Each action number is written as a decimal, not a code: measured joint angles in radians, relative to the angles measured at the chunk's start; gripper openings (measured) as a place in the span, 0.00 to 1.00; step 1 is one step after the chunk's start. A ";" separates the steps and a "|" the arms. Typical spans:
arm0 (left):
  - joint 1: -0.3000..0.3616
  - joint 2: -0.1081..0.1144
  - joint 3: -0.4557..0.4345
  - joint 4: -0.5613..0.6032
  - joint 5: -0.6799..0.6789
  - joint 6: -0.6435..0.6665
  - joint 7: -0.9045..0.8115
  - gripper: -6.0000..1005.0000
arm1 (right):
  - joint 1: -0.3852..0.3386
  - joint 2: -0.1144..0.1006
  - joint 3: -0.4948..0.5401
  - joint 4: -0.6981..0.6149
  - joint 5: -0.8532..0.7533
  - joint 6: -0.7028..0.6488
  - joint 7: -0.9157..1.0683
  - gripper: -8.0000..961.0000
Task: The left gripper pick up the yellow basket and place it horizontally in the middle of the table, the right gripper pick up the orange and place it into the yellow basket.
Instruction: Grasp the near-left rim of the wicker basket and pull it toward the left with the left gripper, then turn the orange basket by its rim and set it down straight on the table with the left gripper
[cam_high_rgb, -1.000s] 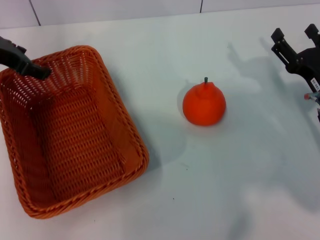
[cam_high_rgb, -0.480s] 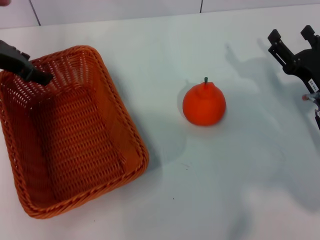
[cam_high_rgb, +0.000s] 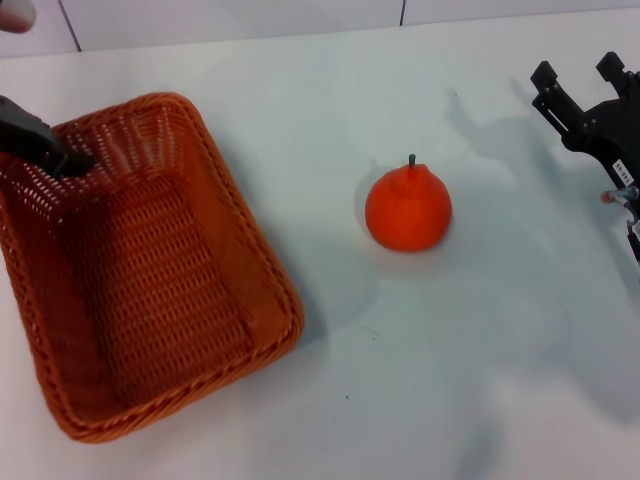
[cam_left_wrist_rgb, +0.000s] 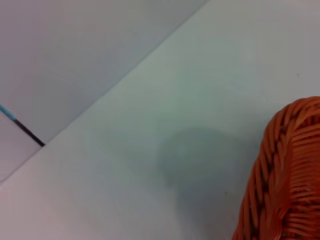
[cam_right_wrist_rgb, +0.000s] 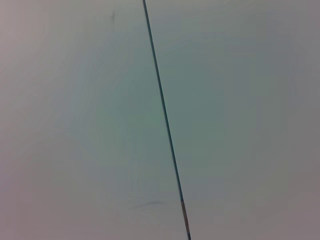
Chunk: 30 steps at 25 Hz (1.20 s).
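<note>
Left tool sat at far-left corner of yellow basket, black finger tip at braided rim; only one finger shown, so couldn't tell how far open or whether gripping wicker. Basket lay at counter left side, long axis running near-to-far w/ slight slant, not yet horizontal or centred. Orange, smooth w/ knob top & dark stem, stood a short way right of basket, nearer it than right tool, which hung spread wide & empty at far right.
</note>
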<state>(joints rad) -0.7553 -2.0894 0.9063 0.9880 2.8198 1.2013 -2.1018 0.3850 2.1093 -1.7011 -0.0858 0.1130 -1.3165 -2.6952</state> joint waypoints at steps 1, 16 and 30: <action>0.003 -0.001 -0.001 0.009 0.000 -0.001 -0.004 0.55 | 0.000 0.000 0.000 0.000 0.000 0.000 0.000 0.98; -0.016 0.003 -0.071 0.037 0.000 0.086 -0.077 0.30 | -0.001 0.000 0.000 0.010 0.001 -0.001 0.001 0.98; -0.050 0.043 -0.286 0.030 -0.006 0.179 -0.201 0.21 | 0.000 0.000 0.000 0.001 -0.001 -0.002 0.002 0.98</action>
<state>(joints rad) -0.8049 -2.0466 0.6207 1.0183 2.8136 1.3806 -2.3027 0.3845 2.1088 -1.7011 -0.0851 0.1118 -1.3181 -2.6937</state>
